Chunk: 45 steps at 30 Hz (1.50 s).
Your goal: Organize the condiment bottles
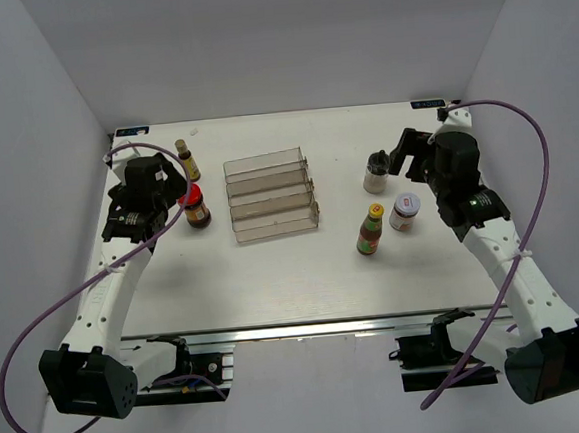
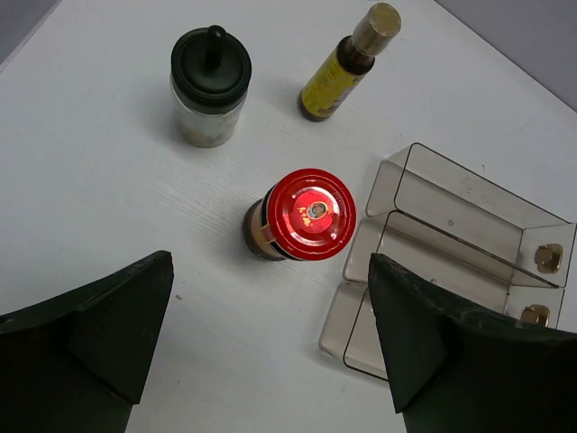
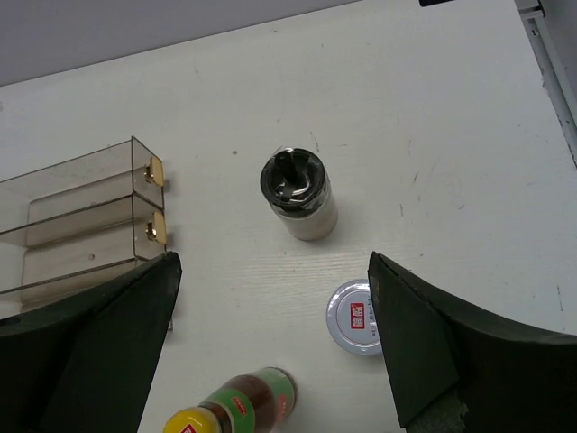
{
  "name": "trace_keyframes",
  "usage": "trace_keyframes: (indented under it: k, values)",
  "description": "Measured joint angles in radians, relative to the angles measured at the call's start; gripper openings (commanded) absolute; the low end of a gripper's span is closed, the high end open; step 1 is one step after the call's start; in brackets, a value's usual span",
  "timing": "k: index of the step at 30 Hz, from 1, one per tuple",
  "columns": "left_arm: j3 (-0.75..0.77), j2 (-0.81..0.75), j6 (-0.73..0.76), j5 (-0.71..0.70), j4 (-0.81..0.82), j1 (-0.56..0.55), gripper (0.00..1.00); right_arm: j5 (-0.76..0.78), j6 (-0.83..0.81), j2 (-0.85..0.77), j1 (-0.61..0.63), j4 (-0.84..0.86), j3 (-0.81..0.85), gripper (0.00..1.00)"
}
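— Two grippers, both with jaws spread wide, neither holding a thing.

— What's under the left one?

— The left gripper (image 2: 270,262) hovers over the red-lidded jar (image 2: 306,215), which stands near the left end of the rack (image 2: 469,234). Beyond it, towards the far-left corner of the table (image 1: 275,288), are a slim bottle (image 2: 343,68) and a black-lidded jar (image 2: 209,86), apart from each other.

— And the right?

— The right gripper (image 3: 272,257) hangs above bare table. The shaker (image 3: 302,194) is just past it, with the white-lidded jar (image 3: 356,317) and the sauce bottle (image 3: 239,410) nearer. All three stand apart, between the rack and the right edge.
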Motion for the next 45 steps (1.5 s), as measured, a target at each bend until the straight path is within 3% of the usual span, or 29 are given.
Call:
trace_keyframes:
  k: [14, 24, 31, 45]
  values:
    - [0.0, 0.001, 0.07, 0.078, 0.068, 0.0, 0.98, -0.281, -0.064, -0.066, 0.027, -0.087, -0.016, 0.89]
    - [0.0, 0.044, 0.084, 0.109, 0.102, 0.0, 0.98, -0.127, -0.085, 0.014, 0.26, -0.193, -0.057, 0.89]
    - [0.0, 0.048, 0.089, 0.109, 0.105, 0.0, 0.98, -0.023, -0.033, 0.07, 0.271, -0.213, -0.169, 0.88]
    - [0.0, 0.081, 0.09, 0.113, 0.105, 0.0, 0.98, 0.006, -0.007, 0.117, 0.284, -0.029, -0.275, 0.71]
